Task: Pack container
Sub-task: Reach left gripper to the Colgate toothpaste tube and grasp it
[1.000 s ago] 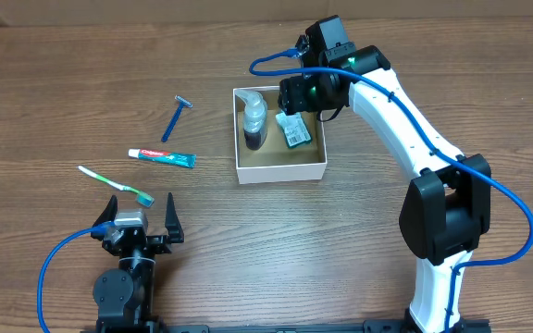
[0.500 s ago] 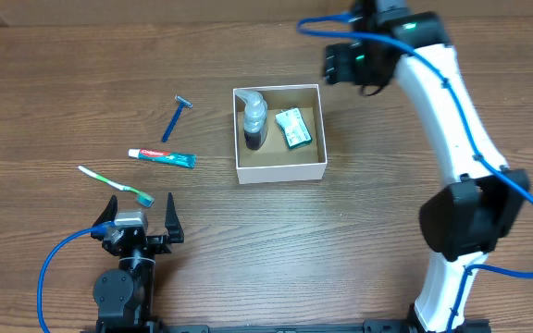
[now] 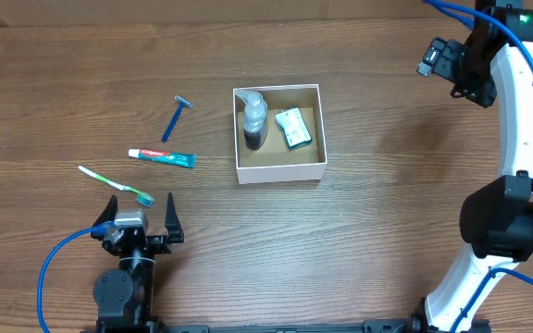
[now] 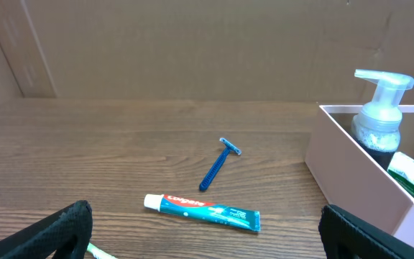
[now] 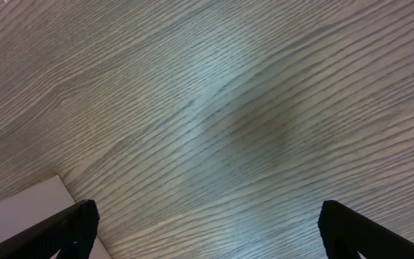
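Note:
The container [image 3: 280, 172], a square white-walled box with a brown inside, sits mid-table. In it stand a pump bottle [image 3: 254, 118] and a green-white packet [image 3: 292, 128]. A blue razor [image 3: 177, 117], a toothpaste tube [image 3: 162, 158] and a toothbrush [image 3: 116, 185] lie on the table to its left. My left gripper [image 3: 142, 211] rests open near the front edge, just in front of the toothbrush. The left wrist view shows the toothpaste [image 4: 203, 212], the razor [image 4: 218, 165] and the container [image 4: 351, 169] ahead. My right gripper [image 3: 438, 60] is open, raised at the back right, far from the container.
The right wrist view shows bare wood between the open fingers [image 5: 70, 223], with a white corner [image 5: 20, 212] at the lower left that I cannot identify. A brown cardboard wall [image 4: 192, 50] closes the table's back. The right arm's white links [image 3: 516, 120] run down the right side.
The right gripper has lifted out of the container, swung away to the back right and opened wide. The packet stays in the container. The left arm has not moved.

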You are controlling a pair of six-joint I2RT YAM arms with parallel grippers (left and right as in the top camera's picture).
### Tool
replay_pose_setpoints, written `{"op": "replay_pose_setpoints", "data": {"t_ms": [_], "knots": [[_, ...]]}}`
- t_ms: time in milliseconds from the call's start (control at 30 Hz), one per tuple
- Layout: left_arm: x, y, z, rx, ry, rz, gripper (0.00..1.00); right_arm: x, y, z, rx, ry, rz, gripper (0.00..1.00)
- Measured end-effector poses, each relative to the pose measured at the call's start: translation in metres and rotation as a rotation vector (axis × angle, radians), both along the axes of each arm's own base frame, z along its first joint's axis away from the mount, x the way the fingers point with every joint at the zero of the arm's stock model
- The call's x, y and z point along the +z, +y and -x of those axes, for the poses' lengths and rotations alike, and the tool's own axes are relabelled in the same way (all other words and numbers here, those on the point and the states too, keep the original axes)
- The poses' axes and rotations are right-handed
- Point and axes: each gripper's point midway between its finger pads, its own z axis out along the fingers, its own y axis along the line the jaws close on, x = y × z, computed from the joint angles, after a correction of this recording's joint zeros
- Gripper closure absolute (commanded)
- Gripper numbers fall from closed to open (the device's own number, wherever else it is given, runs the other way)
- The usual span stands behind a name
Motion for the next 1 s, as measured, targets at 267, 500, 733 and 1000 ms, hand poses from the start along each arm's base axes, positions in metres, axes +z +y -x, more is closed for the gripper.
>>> {"op": "replay_pose_setpoints", "data": {"t_ms": [267,500,733,1000], "knots": [[0.001,-0.01,0.0,-0.05,-0.005,0.104,0.0,0.0,0.0,0.0,0.0,0.0,0.0,0.0],[0.009,-0.029,0.006,-0.124,0.174,0.269,0.0,0.0,0.0,0.0,0.0,0.001,-0.001,0.0],[0.077,-0.037,-0.046,-0.111,0.715,0.3,0.0,0.001,0.0,0.0,0.0,-0.001,0.0,0.0],[-0.023,-0.059,-0.085,-0.165,1.149,0.427,0.0,0.001,0.0,0.0,0.0,-0.002,0.0,0.0]]}}
